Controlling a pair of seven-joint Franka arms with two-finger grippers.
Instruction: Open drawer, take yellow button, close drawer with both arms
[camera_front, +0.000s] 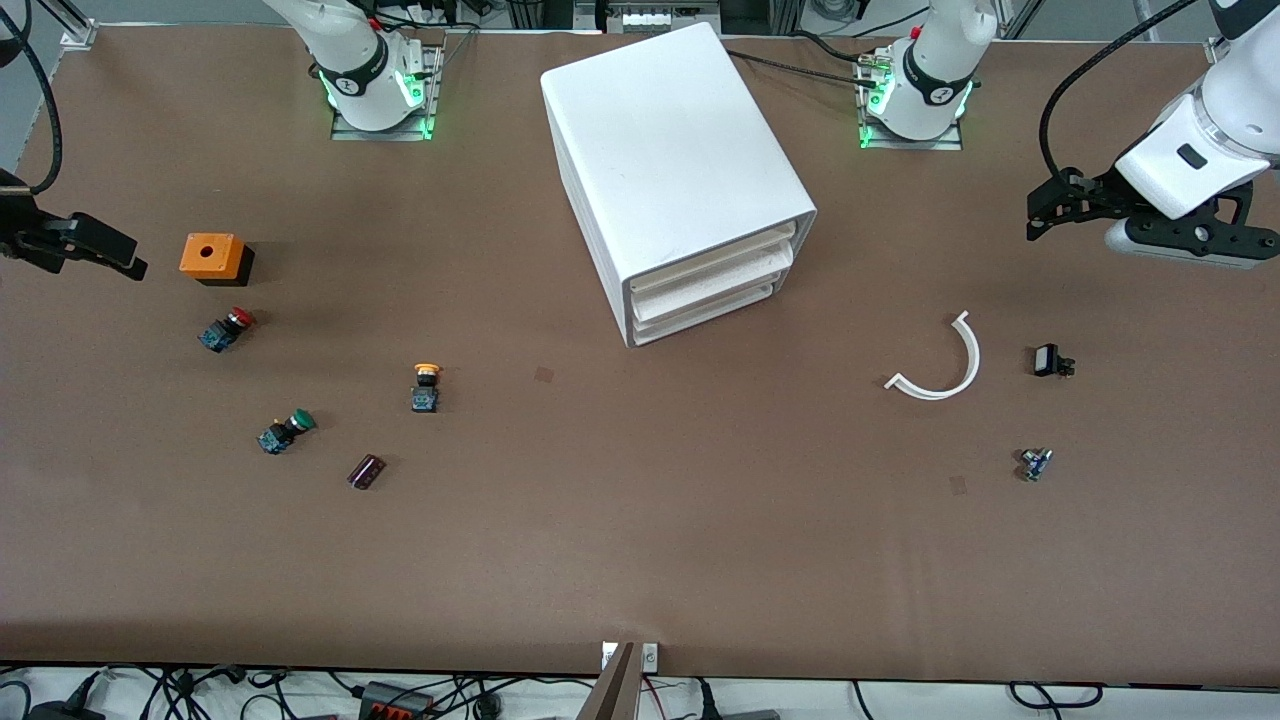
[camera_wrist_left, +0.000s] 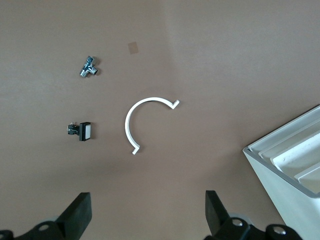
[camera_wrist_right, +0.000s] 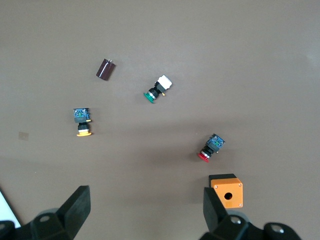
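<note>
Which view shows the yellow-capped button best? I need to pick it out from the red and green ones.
The right wrist view: the yellow-capped button lies unobstructed, cap and dark body distinct. The front view shows it smaller, among the red and green buttons. The left wrist view misses it.

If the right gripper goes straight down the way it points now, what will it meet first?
Probably bare table: the open right gripper points down between the orange box and the orange-capped button, touching neither.
</note>
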